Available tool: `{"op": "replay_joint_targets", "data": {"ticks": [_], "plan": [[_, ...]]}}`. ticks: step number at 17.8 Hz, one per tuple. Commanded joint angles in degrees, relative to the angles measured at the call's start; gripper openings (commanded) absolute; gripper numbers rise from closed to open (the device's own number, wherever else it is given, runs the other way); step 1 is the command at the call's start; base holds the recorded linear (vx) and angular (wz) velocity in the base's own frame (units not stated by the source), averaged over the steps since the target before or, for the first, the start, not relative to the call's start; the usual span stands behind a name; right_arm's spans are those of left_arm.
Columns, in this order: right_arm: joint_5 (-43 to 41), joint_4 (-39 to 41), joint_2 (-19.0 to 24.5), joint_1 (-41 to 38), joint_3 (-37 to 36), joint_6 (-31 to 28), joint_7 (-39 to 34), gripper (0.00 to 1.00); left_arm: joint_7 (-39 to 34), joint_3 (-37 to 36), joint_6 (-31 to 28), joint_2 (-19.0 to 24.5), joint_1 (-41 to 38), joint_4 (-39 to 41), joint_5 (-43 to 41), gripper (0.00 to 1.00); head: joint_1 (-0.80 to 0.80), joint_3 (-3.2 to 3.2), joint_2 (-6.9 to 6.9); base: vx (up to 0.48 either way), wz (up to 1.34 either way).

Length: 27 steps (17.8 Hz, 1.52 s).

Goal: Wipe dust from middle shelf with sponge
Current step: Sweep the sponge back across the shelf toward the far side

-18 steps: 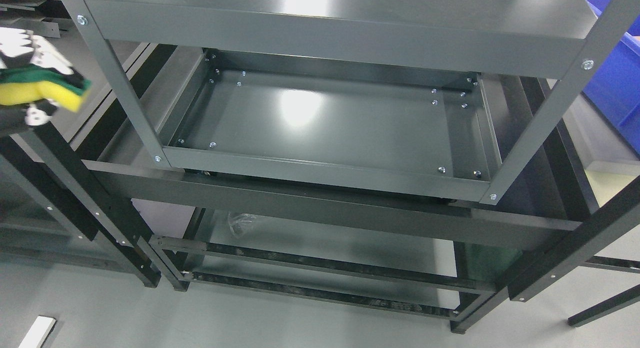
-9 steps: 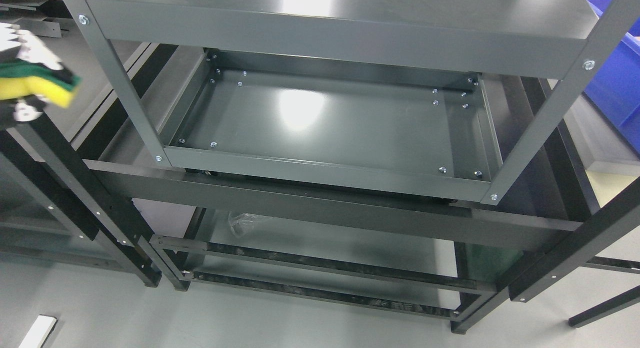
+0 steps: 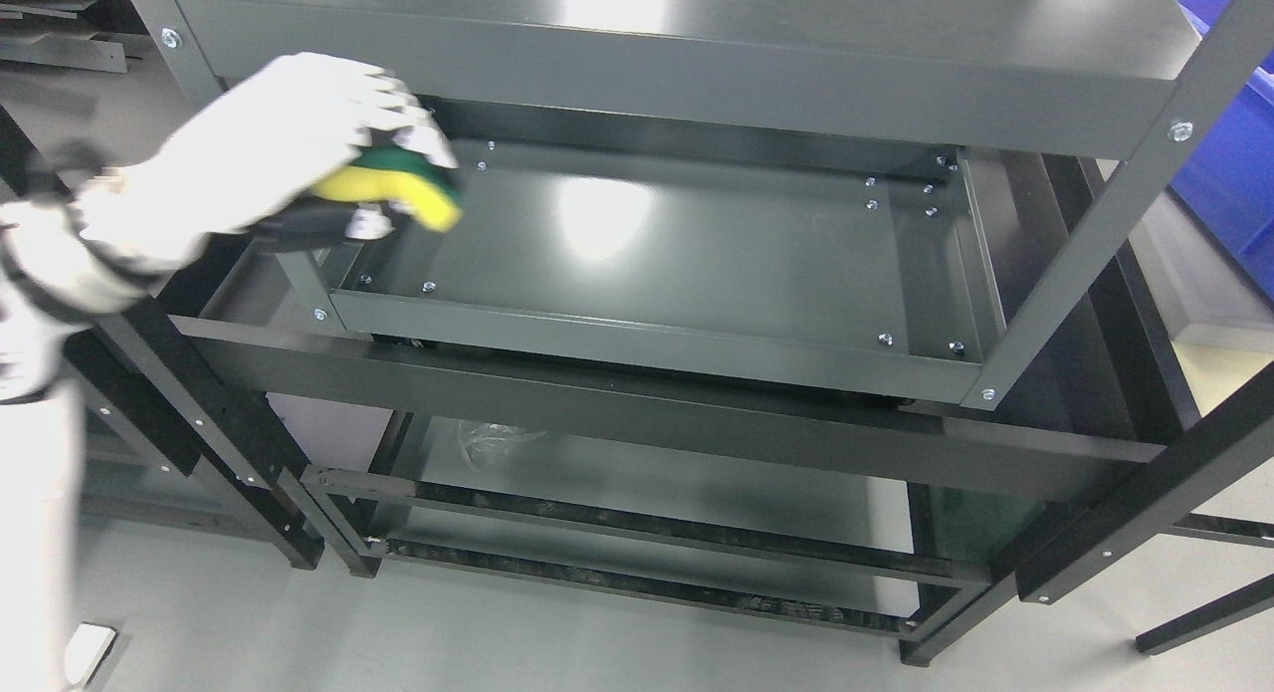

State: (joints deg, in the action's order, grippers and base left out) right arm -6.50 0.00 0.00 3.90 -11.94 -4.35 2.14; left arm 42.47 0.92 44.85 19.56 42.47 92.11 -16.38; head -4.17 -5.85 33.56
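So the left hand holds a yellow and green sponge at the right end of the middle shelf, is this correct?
Not quite. The head view shows the left hand holding the yellow and green sponge at the left end of the middle shelf, not the right end. The rest is correct.

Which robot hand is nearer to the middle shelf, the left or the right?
Left. The left robot hand holds the sponge in front of the left end of the middle shelf; whether it touches is unclear. The right robot hand is not in view.
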Motion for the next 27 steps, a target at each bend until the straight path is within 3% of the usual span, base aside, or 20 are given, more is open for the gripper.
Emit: {"op": "replay_joint_targets", "data": {"ticks": [1, 7, 14, 17, 19, 24, 25, 27], "plan": [[0.0, 1.0, -1.0, 0.06, -0.01, -0.05, -0.03, 1.0, -2.03, -20.42, 0.15, -18.56, 4.2, 1.41, -9.89, 0.0, 0.0, 0.0, 0.0, 0.002, 0.01], [0.0, 1.0, -1.0, -0.03, -0.01, -0.05, -0.03, 1.0, -10.11, -24.47, 0.15, -18.56, 5.34, 1.41, -10.07, 0.0, 0.0, 0.0, 0.0, -0.003, -0.02], [0.0, 1.0, -1.0, -0.03, -0.01, -0.05, -0.03, 1.0, -25.39, -37.91, 0.15, -18.56, 8.59, 1.32, -14.98, 0.0, 0.0, 0.0, 0.0, 0.0, 0.0], [0.0, 1.0, -1.0, 0.06, -0.01, -0.05, -0.03, 1.0, -26.47, -39.16, 0.15, -18.56, 7.63, 0.62, -15.43, 0.0, 0.0, 0.0, 0.0, 0.0, 0.0], [0.0, 1.0, -1.0, -0.03, 0.08, -0.05, -0.03, 1.0, -27.43, -37.85, 0.15, -18.56, 2.56, 0.0, -15.26, 0.0, 0.0, 0.0, 0.0, 0.0, 0.0], [0.0, 1.0, -1.0, 0.06, -0.01, -0.05, -0.03, 1.0, -28.93, -25.04, 0.15, -18.56, -24.05, -0.35, -10.54, 0.0, 0.0, 0.0, 0.0, 0.0, 0.0], [0.0, 1.0, -1.0, -0.03, -0.01, -0.05, -0.03, 1.0, -28.93, -22.4, -1.58, -18.56, -27.58, -0.7, -6.42, 0.0, 0.0, 0.0, 0.0, 0.0, 0.0], [0.0, 1.0, -1.0, -0.03, -0.01, -0.05, -0.03, 1.0, -29.28, -17.47, -10.44, -18.56, -30.77, -0.7, 2.72, 0.01, 0.0, 0.0, 0.0, 0.0, 0.0]]}}
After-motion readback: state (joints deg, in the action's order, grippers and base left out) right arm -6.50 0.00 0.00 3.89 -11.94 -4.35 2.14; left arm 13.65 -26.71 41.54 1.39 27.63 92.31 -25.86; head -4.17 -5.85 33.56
